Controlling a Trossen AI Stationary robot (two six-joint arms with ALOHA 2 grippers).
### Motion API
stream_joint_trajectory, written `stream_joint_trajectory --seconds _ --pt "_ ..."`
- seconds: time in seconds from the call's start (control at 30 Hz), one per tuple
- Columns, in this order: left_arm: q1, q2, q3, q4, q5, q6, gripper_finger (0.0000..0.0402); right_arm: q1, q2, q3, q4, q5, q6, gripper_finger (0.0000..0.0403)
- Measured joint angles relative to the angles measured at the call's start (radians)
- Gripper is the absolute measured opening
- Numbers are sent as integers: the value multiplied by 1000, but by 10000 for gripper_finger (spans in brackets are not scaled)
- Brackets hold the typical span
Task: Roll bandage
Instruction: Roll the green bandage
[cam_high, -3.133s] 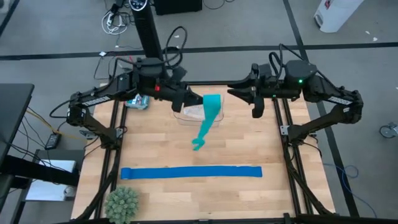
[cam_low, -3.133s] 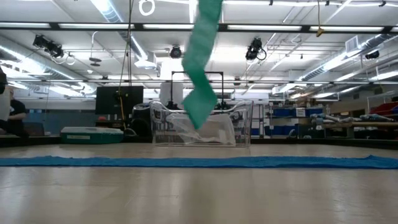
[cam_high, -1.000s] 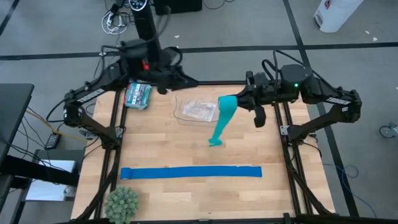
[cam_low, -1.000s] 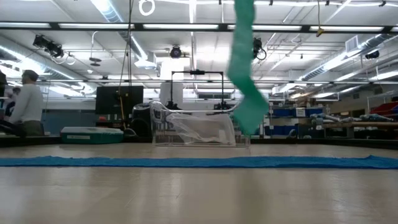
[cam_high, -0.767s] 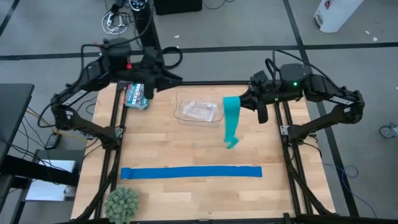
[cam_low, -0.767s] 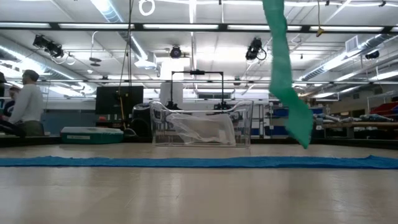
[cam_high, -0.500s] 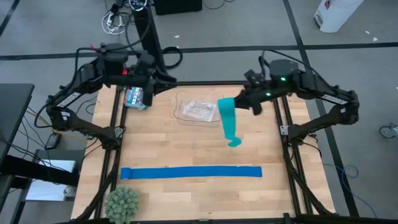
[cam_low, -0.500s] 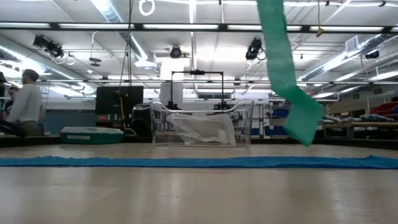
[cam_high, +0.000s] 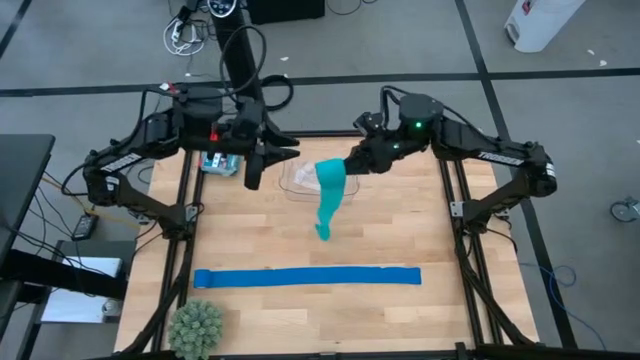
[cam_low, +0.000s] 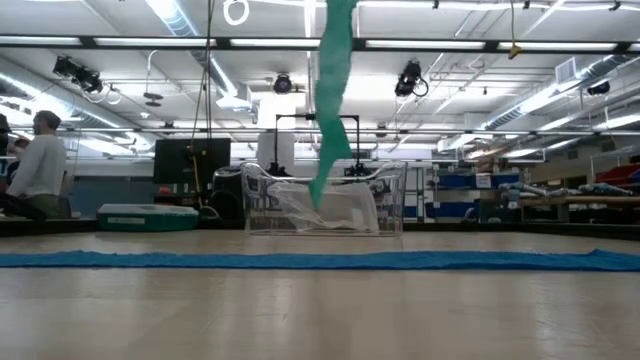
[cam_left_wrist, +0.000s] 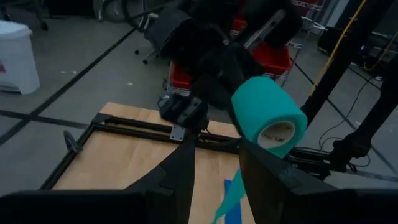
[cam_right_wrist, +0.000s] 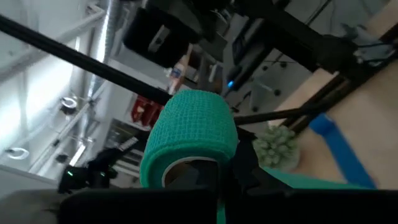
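Observation:
The bandage is a teal roll (cam_high: 333, 172) with a loose tail (cam_low: 330, 100) hanging from it. My right gripper (cam_high: 350, 165) is shut on the roll, high over the table's far middle. The tail's lower end (cam_high: 322, 233) hangs clear of the wood. My left gripper (cam_high: 280, 155) stands open just left of the roll, pointing at it, nothing between its fingers (cam_left_wrist: 186, 162). In the left wrist view the roll's free end (cam_left_wrist: 277, 130) shows its white cardboard core. Both grippers are above the low view's top edge. My right gripper holds the roll by the end that faces it (cam_right_wrist: 186, 165), coming level from the table's right. One finger (cam_right_wrist: 199, 177) seems to reach into the core, but the roll hides the rest. The roll is lifted clear, lying crosswise, its tail hanging slack below.
A royal-blue strip (cam_high: 305, 277) lies flat across the near part of the table. A clear plastic box (cam_high: 305, 185) stands at the far middle under the roll. A teal packet (cam_high: 220, 160) lies far left, and a spiky green ball (cam_high: 195, 325) sits at the near left corner.
My right gripper has carried the roll toward the table's left edge and rolled its wrist; the hanging tail has swung left with it, over the clear box. My left gripper has drawn back a little toward the left and far side and rolled too.

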Motion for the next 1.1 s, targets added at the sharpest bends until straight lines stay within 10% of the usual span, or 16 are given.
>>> stream_joint_trajectory --seconds 1.1 --pt "-23 54 -2 23 -74 -3 95 -45 90 -2 202 87 141 0"
